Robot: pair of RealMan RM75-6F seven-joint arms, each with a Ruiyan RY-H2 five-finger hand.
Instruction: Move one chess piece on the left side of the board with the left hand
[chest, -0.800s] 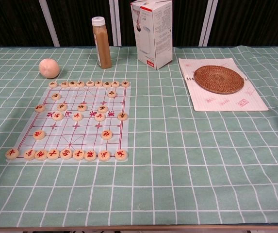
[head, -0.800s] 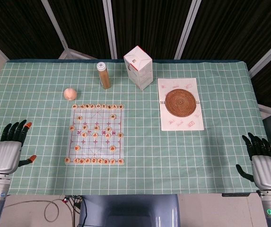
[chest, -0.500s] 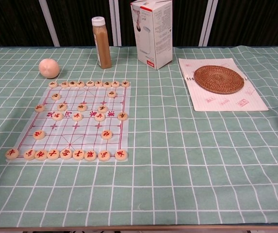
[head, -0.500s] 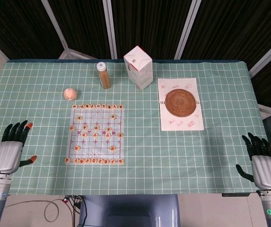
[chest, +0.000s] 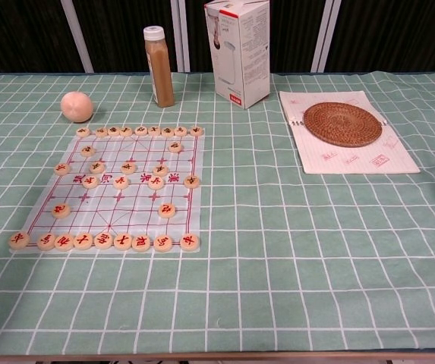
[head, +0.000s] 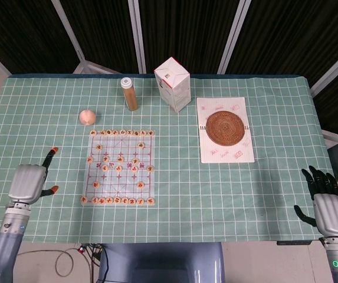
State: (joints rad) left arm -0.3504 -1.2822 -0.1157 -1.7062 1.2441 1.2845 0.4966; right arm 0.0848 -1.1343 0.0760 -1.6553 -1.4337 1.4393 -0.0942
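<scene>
The translucent chess board [head: 113, 178] [chest: 137, 218] lies left of the table's middle, with several round wooden pieces on it. On its left side sit single pieces such as one [head: 97, 184] [chest: 61, 210] near the front and one [head: 99, 147] [chest: 88, 150] near the back. My left hand [head: 30, 181] hovers over the cloth to the left of the board, apart from it, holding nothing, one finger stretched forward and the thumb out. My right hand [head: 327, 203] hovers over the table's front right corner, fingers spread and empty. Neither hand shows in the chest view.
Behind the board stand a peach-coloured ball [head: 86, 117] [chest: 77, 106], a brown bottle with a white cap [head: 129, 94] [chest: 159, 67] and a white carton [head: 173, 84] [chest: 237, 49]. At the right, a woven coaster [head: 225, 128] [chest: 342, 123] lies on a notebook [head: 239, 154] [chest: 399, 161].
My left hand has moved right toward the board and curled its other fingers, so only one finger and the thumb now show extended. The right hand and the pieces have not moved.
</scene>
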